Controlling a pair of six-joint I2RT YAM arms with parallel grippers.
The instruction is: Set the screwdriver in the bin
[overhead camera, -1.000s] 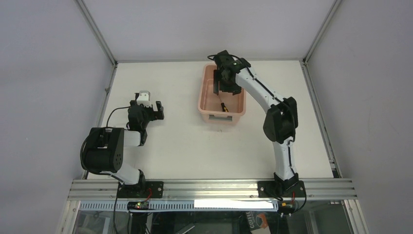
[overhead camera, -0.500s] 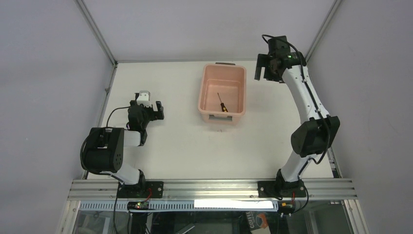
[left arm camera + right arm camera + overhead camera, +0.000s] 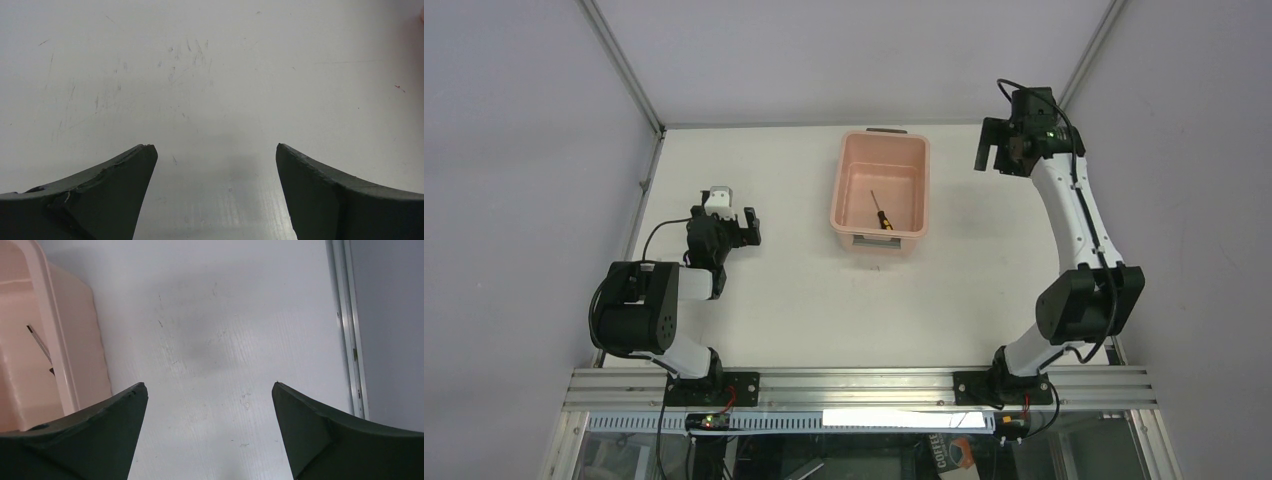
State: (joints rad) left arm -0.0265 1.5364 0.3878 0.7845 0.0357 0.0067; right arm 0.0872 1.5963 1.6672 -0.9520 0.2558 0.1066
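The bin (image 3: 838, 190) stands at the far middle of the table (image 3: 804, 300). The screwdriver (image 3: 880, 211) lies alone on its floor, handle toward the near wall. Below the table's near edge, a carton (image 3: 946, 450) shows what looks like "COFFEE". The right arm reaches far, and the right gripper (image 3: 1002, 160) hangs spread and empty beside the bin's right side. The left gripper (image 3: 724, 222), arm folded, is also spread and empty.
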